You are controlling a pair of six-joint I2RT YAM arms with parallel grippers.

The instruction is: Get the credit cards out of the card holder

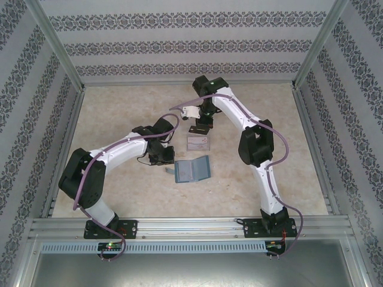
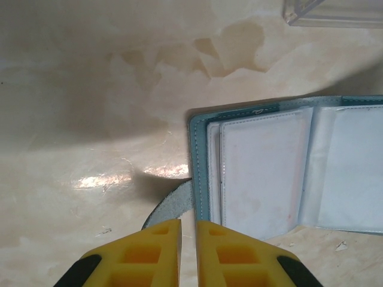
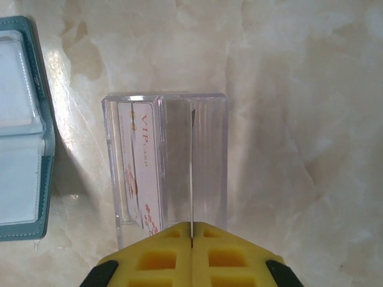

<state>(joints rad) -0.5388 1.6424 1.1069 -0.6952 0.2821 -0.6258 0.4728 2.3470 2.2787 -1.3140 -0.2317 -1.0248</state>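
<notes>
Nearest the arm bases, the left gripper has its yellow fingers almost together, with just a thin slit between them. The teal edge of the card holder lies below that slit, not pinched, beside the little grey tab. The holder lies open and flat on the table. Its see-through pockets look pale, and I cannot tell if a card is inside. The holder is soft and light, so I think it would slide if nothing held it down.

Just past it sits the clear box with a VIP card in it. Over the box, the right gripper is squeezed tight on a credit card, seen edge-on. Cards are thin, stiff, light and slippery, so a firm pinch on one short end seems best.
</notes>
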